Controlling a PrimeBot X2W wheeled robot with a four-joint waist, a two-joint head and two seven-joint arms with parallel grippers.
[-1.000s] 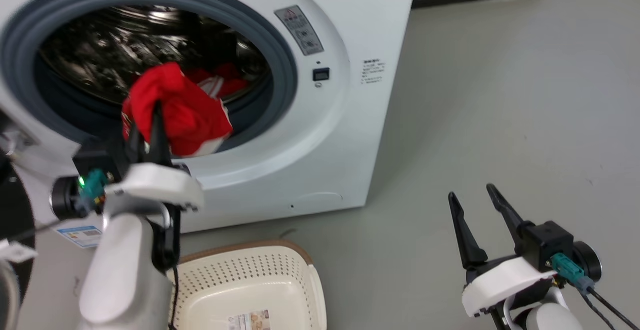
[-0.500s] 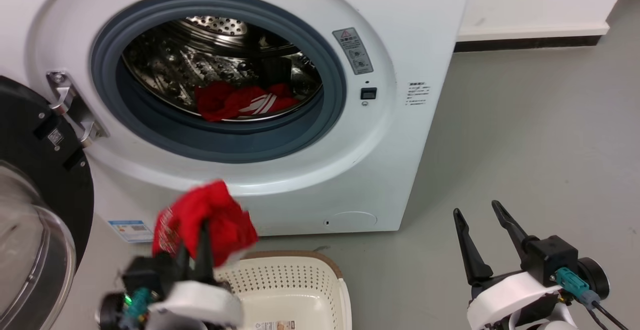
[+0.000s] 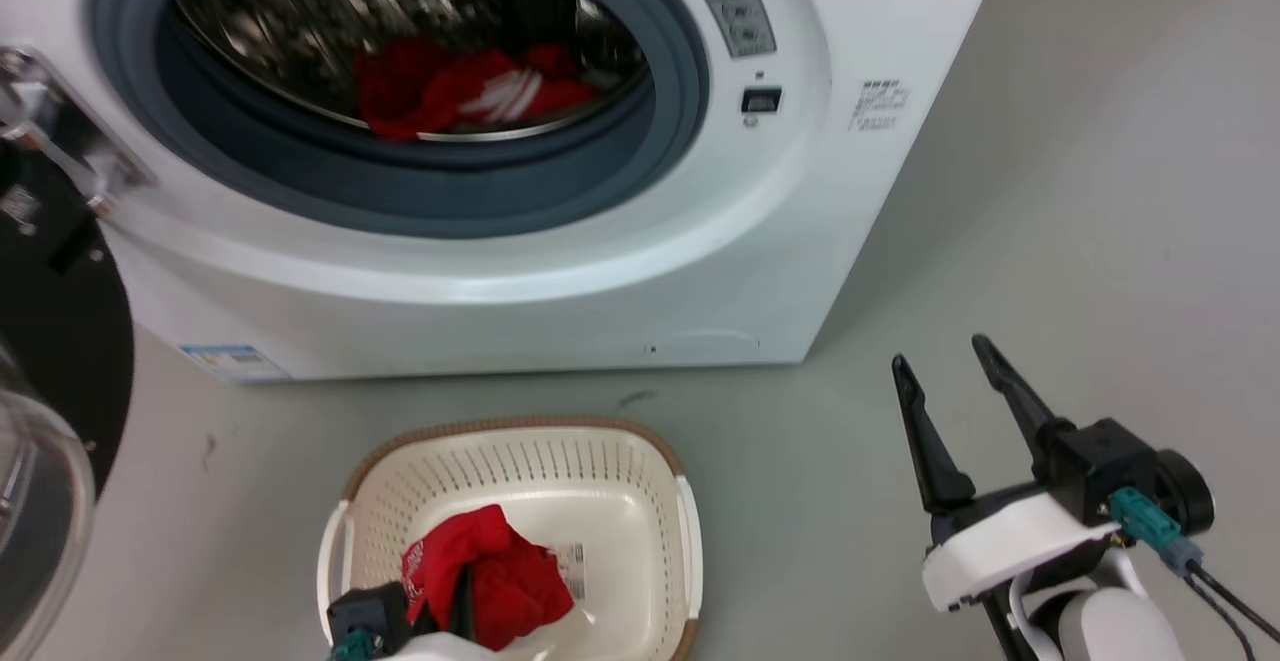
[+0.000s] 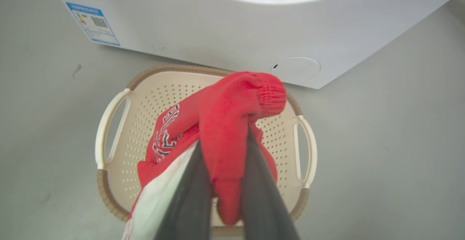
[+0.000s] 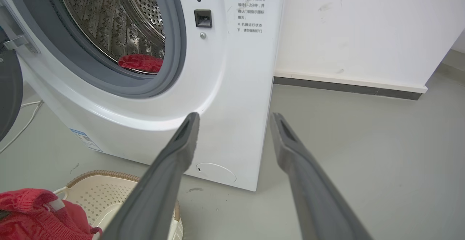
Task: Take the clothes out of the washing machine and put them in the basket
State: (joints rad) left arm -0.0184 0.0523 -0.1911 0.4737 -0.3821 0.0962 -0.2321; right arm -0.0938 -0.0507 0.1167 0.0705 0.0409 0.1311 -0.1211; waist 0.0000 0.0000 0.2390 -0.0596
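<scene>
The white washing machine (image 3: 600, 271) has its porthole open, and red clothes (image 3: 470, 91) with white stripes lie in the steel drum. On the floor in front stands the cream basket (image 3: 620, 451). My left gripper (image 3: 450, 611) is at the bottom edge of the head view, shut on a red garment (image 3: 490, 581) that hangs into the basket. In the left wrist view my left gripper (image 4: 225, 142) pinches the same garment (image 4: 232, 102) above the basket (image 4: 109, 123). My right gripper (image 3: 938, 351) stands open over the floor to the right, holding nothing.
The black-framed glass door (image 3: 50, 361) hangs open at the left. Grey floor (image 3: 1050, 191) stretches to the right of the machine. A white wall with a dark baseboard (image 5: 345, 84) stands behind. A pale cable (image 5: 21, 116) lies beside the machine.
My left gripper has carried the red garment from the porthole down over the basket. The head camera has shifted. The right gripper has stayed open in place.
</scene>
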